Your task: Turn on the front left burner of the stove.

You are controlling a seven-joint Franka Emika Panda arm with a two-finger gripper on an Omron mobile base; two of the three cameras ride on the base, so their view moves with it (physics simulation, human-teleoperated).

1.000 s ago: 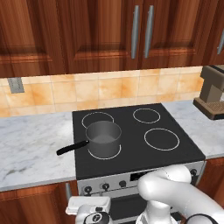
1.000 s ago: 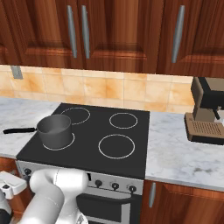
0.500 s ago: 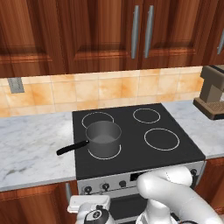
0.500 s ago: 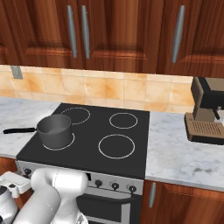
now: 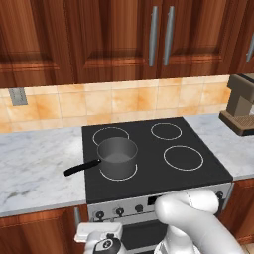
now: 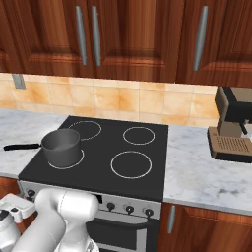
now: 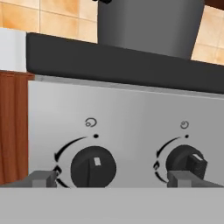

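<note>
the gripper (image 7: 112,178) sat low in front of the stove (image 5: 198,168), level with the silver panel, fingers spread wide: one fingertip (image 7: 41,178) left of the leftmost knob (image 7: 93,167), the other over the second knob (image 7: 187,161). nothing pinched yet; the pads looked short of contact, though depth was hard to judge.

over the last second the hand (image 5: 101,238) crept a little along the panel below the left knobs, and the arm's elbow (image 6: 66,206) shifted with it. the base held. the saucepan (image 5: 117,155) had not moved.

the front left burner (image 5: 118,171) lay under the saucepan, its ring showing at the pan's base, with no clear glow. judged: lining up on the leftmost knob, whose white mark pointed up. still to do: advance, clamp, twist.
</note>
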